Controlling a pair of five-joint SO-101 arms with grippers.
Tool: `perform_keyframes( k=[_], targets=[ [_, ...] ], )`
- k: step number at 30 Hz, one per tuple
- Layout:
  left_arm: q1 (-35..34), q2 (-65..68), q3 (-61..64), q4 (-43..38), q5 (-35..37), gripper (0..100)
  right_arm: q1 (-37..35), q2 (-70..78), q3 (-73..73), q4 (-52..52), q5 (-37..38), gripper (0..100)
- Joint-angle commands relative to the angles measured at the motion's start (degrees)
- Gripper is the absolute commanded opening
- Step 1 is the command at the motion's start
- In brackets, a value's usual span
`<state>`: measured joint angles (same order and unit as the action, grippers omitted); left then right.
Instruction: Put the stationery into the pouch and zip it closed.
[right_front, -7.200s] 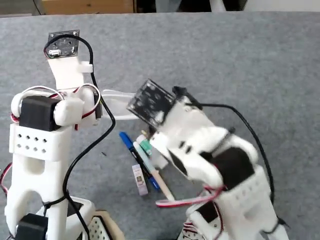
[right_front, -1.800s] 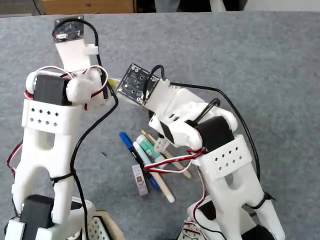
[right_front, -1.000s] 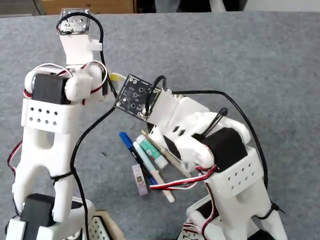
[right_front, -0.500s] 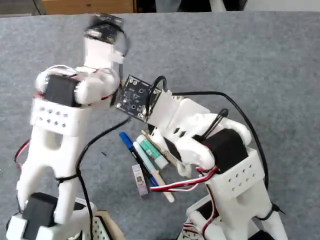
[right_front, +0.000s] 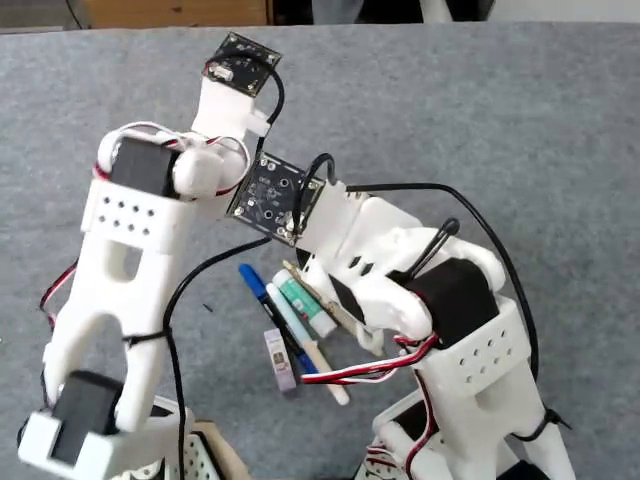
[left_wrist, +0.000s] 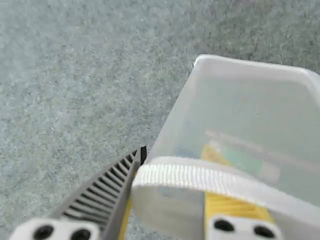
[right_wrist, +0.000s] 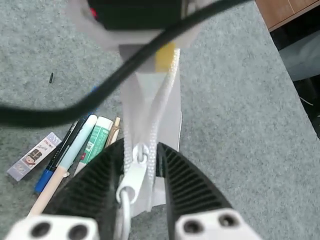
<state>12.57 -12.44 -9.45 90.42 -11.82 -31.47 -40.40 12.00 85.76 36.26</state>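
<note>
Left arm swung right, closing on right arm. Left gripper (left_wrist: 175, 165) clamps pouch (left_wrist: 250, 115) end, right gripper (right_wrist: 140, 155) pinches zip edge; pouch held up between 2 arms. Stationery (right_front: 295, 320) lying on table (right_front: 500, 120), unloaded.

The pens (right_front: 291, 322) lie on the table (right_front: 530, 120) (just beside the pouch (right_wrist: 150, 117)).

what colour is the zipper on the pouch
The zipper is white, on a translucent pouch; clearest in the right wrist view.

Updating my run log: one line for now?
left gripper: holds translucent white pouch | right gripper: pinches its zip | stationery: on grey table
</note>
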Motion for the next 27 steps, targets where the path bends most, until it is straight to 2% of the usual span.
perform_keyframes(
  k=[1, 9, 14, 24, 27],
  targets=[
    [-0.9, 1.2, -0.8, 0.1, -0.4, 20, -1.7, -1.6, -2.7, 0.4, -0.5, 1.2],
    [-1.5, 1.2, -0.9, 0.6, -0.3, 20, -1.7, -1.6, -2.7, 0.1, -0.5, 1.2],
    [-2.1, -2.7, -0.7, 0.6, 0.0, 3, -1.5, -1.6, -2.7, 0.1, -0.5, 1.2],
    [-1.7, -5.3, -0.8, 3.8, 0.2, 3, -1.4, -1.6, -2.7, 0.0, -0.5, 1.2],
    [-1.7, -5.3, -0.9, 4.7, 2.5, 3, -1.4, -1.6, -2.7, 0.0, -0.5, 1.2]
  ],
)
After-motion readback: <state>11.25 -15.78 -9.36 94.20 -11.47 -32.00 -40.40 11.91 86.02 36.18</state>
